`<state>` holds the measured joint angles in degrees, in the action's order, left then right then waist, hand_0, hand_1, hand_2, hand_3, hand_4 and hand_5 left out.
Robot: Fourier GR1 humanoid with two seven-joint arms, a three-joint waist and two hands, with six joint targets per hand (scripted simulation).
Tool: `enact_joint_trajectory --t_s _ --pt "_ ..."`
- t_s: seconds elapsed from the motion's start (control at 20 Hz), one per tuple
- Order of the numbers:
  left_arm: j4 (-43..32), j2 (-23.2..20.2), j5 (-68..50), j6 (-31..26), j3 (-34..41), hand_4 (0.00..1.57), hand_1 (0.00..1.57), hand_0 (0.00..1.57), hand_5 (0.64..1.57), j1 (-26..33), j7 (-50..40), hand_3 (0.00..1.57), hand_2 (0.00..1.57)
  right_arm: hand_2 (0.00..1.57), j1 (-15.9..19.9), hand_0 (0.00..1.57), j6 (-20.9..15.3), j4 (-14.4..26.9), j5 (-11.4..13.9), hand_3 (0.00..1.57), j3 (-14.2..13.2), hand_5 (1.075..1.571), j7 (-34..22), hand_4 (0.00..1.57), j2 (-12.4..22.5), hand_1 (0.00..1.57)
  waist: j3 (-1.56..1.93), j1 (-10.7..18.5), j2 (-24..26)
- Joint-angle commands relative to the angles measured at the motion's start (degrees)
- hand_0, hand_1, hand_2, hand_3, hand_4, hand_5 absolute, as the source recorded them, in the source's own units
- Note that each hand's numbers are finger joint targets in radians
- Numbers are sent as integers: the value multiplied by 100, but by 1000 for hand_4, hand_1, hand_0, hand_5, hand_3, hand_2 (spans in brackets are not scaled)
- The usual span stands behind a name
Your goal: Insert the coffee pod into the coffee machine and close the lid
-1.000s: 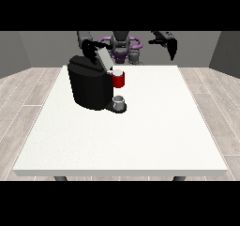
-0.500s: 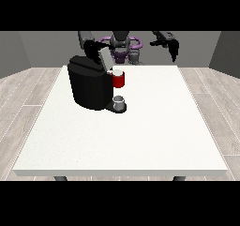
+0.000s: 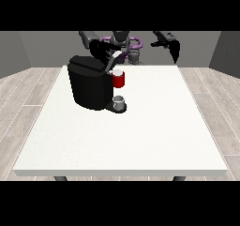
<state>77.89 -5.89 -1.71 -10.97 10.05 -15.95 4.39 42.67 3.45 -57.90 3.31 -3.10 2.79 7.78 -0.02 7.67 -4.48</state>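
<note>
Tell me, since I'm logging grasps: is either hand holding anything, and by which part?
The hand at the view's right holds nothing. The hand at the view's left is over the coffee machine; any hold cannot be told.

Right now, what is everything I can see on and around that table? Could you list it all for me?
coffee machine: one, black, on the table's far left part, lid raised.
pod holder: one, red with a white top, at the machine's front.
cup: one, grey, on the machine's base under the red part.
table: one, large, white, mid view.
floor: light wood planks, around the table.
robot body: one, grey and purple, behind the table's far edge.
hand at the view's left: one, black, over the machine's lid.
hand at the view's right: one, black, raised beyond the table's far right corner, holding nothing.
</note>
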Motion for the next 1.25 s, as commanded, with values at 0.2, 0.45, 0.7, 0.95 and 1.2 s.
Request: enact_joint_trajectory --t_s 0.2,0.45,0.7,0.95,1.2 --pt "-174 -165 -85 -111 47 148 0 0 1571 154 85 0 0 0 262 0 -67 70 390 0 289 1571 -80 149 -171 0 1 41 73" --pt "-246 -121 -103 -39 -17 167 0 0 1571 -47 103 0 0 0 661 0 -99 172 414 0 181 1571 -190 116 -207 0 1 23 14" --pt "-201 -65 16 113 -61 121 0 0 1571 189 294 0 0 0 94 0 -69 -97 453 0 470 1571 392 67 -618 0 1 -181 298" --pt "-462 -57 -4 87 -21 165 0 0 1571 356 414 0 0 0 -751 0 -64 -624 -299 0 1195 1571 440 275 -769 0 2 -382 837" --pt "-553 -3 -72 156 104 192 0 0 1571 566 717 0 0 0 -1972 0 -136 -962 -784 0 1383 1571 881 157 -776 0 2 -883 990"
